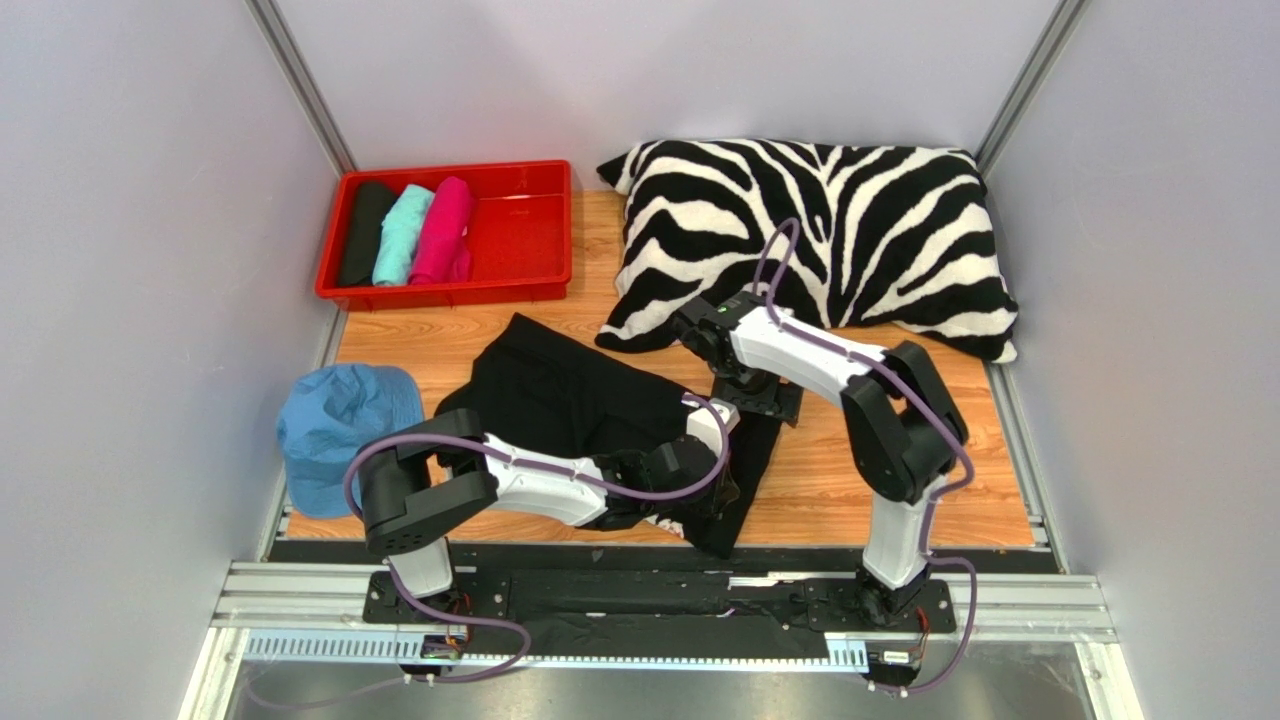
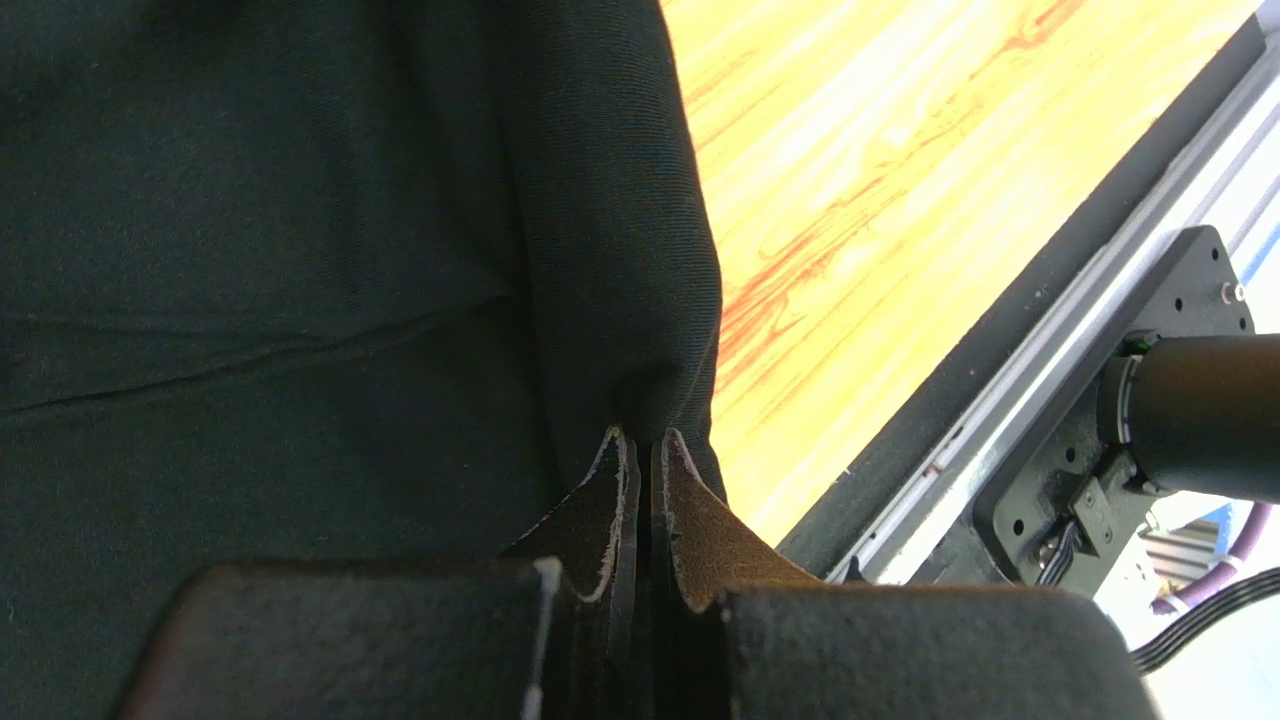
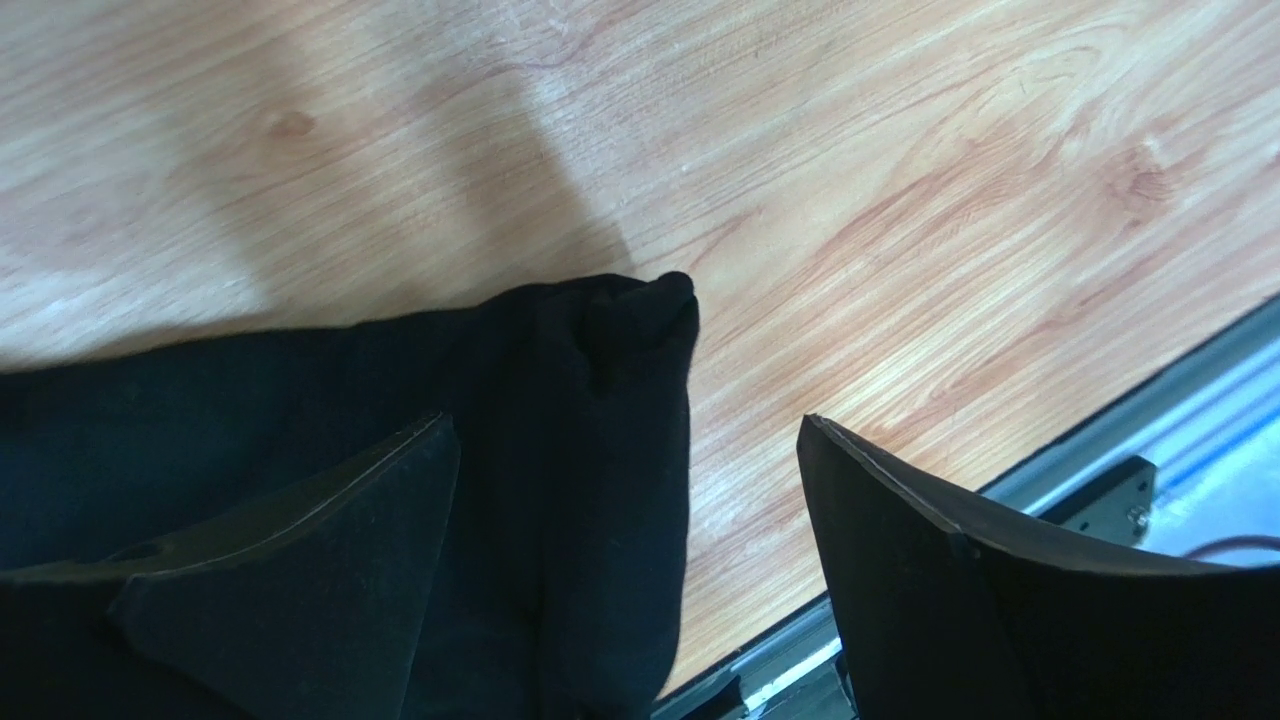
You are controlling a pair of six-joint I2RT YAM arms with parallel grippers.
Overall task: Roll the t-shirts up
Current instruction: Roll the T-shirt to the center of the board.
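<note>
1. Enclosure: plain grey walls [image 1: 135, 225] on three sides and a wood-grain bench [image 1: 902, 480] as the floor. Only the top view takes in the whole layout.
2. Zebra-striped pillow [image 1: 819, 225] lies at the far right of the bench, seen in the top view only.
3. Large black t-shirt [image 1: 564, 390] is spread near the bench's middle, reaching towards the near edge. Both arms are over its right side.
4. Red tray [image 1: 526, 225] sits at the far left. Lined up in its left half are a black roll [image 1: 365, 233], a teal roll [image 1: 403, 233] and a pink roll [image 1: 445, 228]. The right half shows bare red.
5. Blue cap [image 1: 338, 428] sits at the left edge of the bench, just beside the shirt.
6. Right gripper [image 3: 628, 423]: the wrist view shows the jaws spread wide with nothing held. One finger is over the shirt, the other over bare wood, and a bunched shirt corner lies between them.
7. Left gripper [image 2: 639, 443]: the top view hides the tips against dark cloth. The wrist view shows the fingers pressed together, pinching the shirt's edge, with the fabric puckered at the tips. Bare bench lies just to the right.
</note>
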